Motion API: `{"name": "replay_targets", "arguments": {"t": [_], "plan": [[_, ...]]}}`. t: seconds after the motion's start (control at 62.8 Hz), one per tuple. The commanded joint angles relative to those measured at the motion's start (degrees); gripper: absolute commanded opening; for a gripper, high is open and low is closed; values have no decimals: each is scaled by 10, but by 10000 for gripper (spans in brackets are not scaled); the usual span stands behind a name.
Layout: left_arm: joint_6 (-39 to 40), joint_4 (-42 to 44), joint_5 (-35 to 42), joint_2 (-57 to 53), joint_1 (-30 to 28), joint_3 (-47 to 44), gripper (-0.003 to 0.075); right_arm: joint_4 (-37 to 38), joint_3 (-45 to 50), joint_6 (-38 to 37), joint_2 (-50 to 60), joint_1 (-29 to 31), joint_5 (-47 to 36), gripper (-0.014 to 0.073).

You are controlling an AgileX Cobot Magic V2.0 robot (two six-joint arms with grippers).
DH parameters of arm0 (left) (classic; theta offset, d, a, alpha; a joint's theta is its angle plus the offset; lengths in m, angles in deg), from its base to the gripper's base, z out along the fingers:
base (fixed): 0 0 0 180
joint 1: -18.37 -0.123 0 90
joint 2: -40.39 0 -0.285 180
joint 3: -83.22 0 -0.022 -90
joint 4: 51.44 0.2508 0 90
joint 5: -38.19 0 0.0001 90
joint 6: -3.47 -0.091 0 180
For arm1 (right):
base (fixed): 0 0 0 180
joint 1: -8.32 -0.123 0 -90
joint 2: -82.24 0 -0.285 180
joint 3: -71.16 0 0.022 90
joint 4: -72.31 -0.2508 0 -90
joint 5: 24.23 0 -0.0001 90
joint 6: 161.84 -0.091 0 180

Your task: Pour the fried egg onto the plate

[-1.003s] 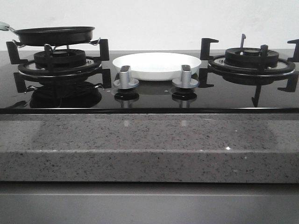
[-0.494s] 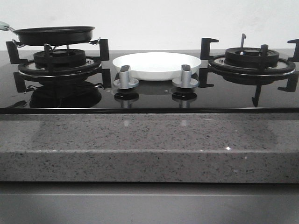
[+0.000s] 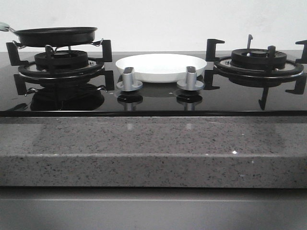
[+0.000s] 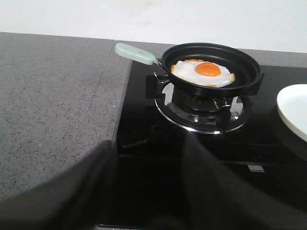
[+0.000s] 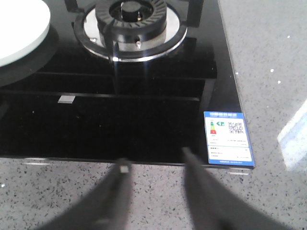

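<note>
The fried egg, white with an orange yolk, lies in a small black pan with a pale green handle, on the left burner. From the front the pan hides the egg. The white plate sits between the burners, behind two silver knobs; its rim shows in the left wrist view and the right wrist view. My left gripper hangs open over the stove's front left, short of the pan. My right gripper is open above the stove's front edge, holding nothing.
A right burner with black pan supports stands bare. Two silver knobs rise in front of the plate. A blue energy label marks the glass stove's front right corner. Speckled grey counter surrounds the stove.
</note>
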Motion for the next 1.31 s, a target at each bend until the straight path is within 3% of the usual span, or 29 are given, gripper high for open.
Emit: {"name": "replay_targets", "arguments": {"t": [0.0,0.191,0.302,0.541,0.796,1.29], "plan": [[6,3,42,5,4,21,538,-13,-24,3,-10,3,-35,482],[6,3,42,9,4,21,508,-60,-89,7,-57,1,28,458],[6,3,42,11,4,21,489,-106,-137,56,-101,-3,66,437],[6,3,42,11,4,21,448,-231,-208,163,-217,-54,68,435],[6,3,42,11,4,21,438,-232,-292,163,-355,-119,48,435],[6,3,42,11,4,21,438,-217,-506,163,-598,-120,67,435]]}}
